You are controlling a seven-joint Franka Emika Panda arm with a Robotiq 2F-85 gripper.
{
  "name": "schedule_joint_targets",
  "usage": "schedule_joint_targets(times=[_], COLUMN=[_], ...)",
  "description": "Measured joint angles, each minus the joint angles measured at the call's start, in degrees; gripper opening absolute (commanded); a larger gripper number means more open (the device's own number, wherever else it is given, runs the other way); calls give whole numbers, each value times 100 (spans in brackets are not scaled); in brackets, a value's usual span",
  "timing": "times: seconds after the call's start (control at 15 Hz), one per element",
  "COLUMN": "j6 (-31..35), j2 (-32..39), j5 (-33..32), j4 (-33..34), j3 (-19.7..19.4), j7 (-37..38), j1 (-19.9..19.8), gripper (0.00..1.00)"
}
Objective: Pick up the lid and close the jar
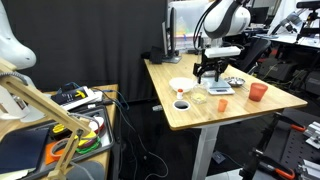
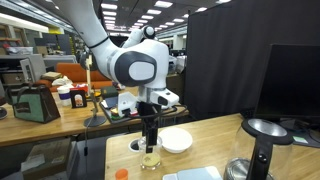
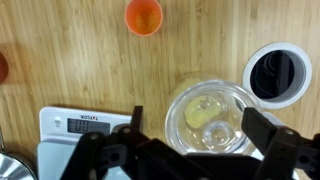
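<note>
A clear glass jar point(image 3: 205, 105) with something yellowish inside stands on the wooden table, and it shows in both exterior views point(image 1: 199, 96) point(image 2: 150, 158). A clear glass lid with a round knob point(image 3: 218, 133) lies over the jar's mouth; I cannot tell if it sits fully in place. My gripper point(image 3: 200, 130) hangs straight above the jar, open, with one finger on each side of it and not touching the lid. In both exterior views the gripper point(image 1: 207, 73) point(image 2: 150, 137) points down just over the jar.
A round cable hole with a white rim is close beside the jar. A digital scale point(image 3: 85, 125), an orange cup point(image 3: 143, 15), a white bowl point(image 2: 176, 140) and a metal bowl point(image 1: 236, 81) surround it. The table edge point(image 1: 215, 123) is near.
</note>
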Motion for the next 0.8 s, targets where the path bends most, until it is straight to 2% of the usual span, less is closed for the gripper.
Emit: schedule_joint_targets(times=[0.53,0.8], j6=[-1,-2], j2=[-1099,-1380], j5=[-208,-386], j4=[-1302,-1596], j3=[-31,-19], j7=[-703,-759], j1=[-5,-4], gripper=[100,100])
